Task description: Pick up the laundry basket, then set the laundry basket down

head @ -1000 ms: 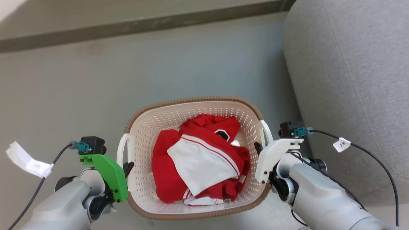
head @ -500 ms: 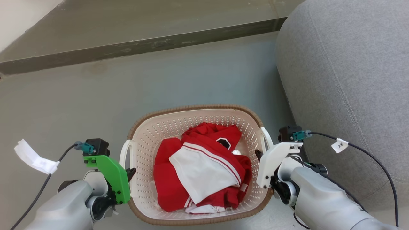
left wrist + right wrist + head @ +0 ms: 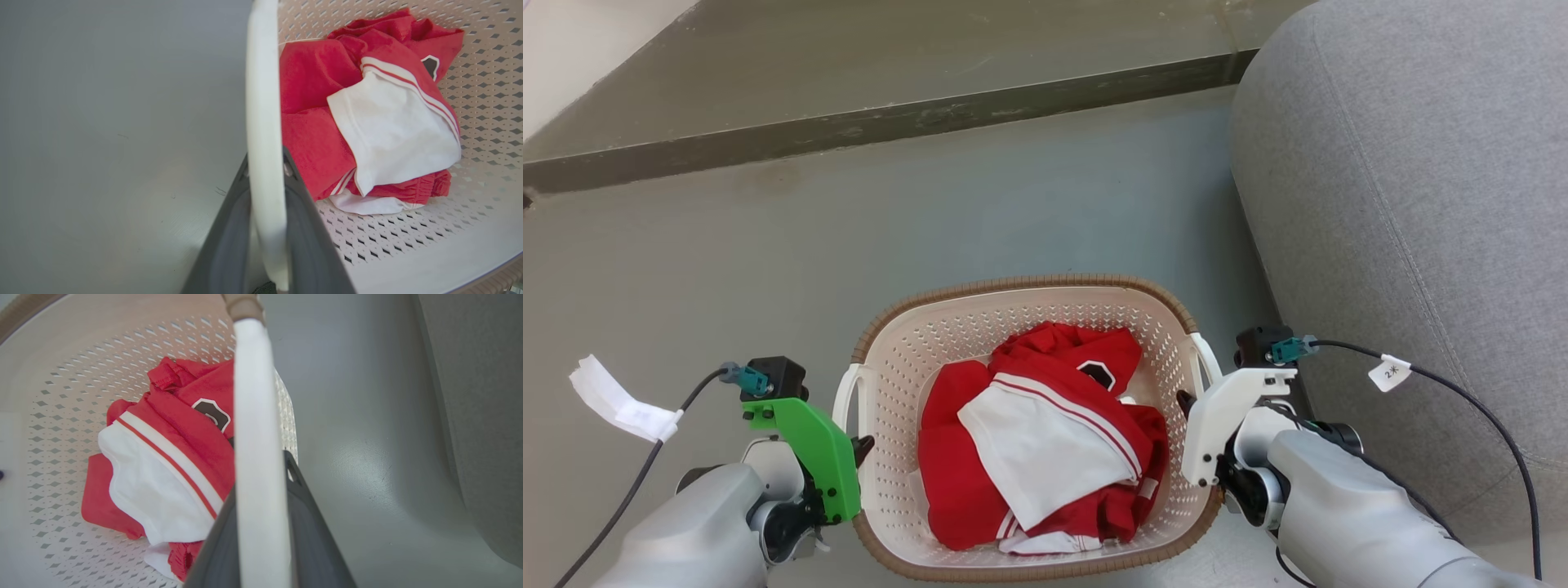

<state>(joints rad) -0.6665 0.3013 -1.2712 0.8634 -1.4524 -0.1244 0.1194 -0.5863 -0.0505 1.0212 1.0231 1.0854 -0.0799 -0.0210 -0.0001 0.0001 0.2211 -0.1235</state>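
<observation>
My left gripper [image 3: 860, 447] clamps the laundry basket [image 3: 1021, 284] by its left handle [image 3: 843, 394], right gripper [image 3: 1182, 400] its right handle [image 3: 1205, 359] (red jersey [image 3: 949, 474] aboard); mid-carry, I judge: next, lower both evenly.

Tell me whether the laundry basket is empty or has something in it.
Not empty: the laundry basket holds crumpled red-and-white clothing lying on its floor, well below the rim.

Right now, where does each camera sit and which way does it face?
Head: on the head, facing down at the floor; basket between left tool and right tool, both forearms showing.
Left wrist: looks along its two fingers, clamped on the left handle, into the basket.
Right wrist: looks along its fingers, clamped on the right handle, into the basket.
Shared: all three see the red-and-white clothes.
</observation>
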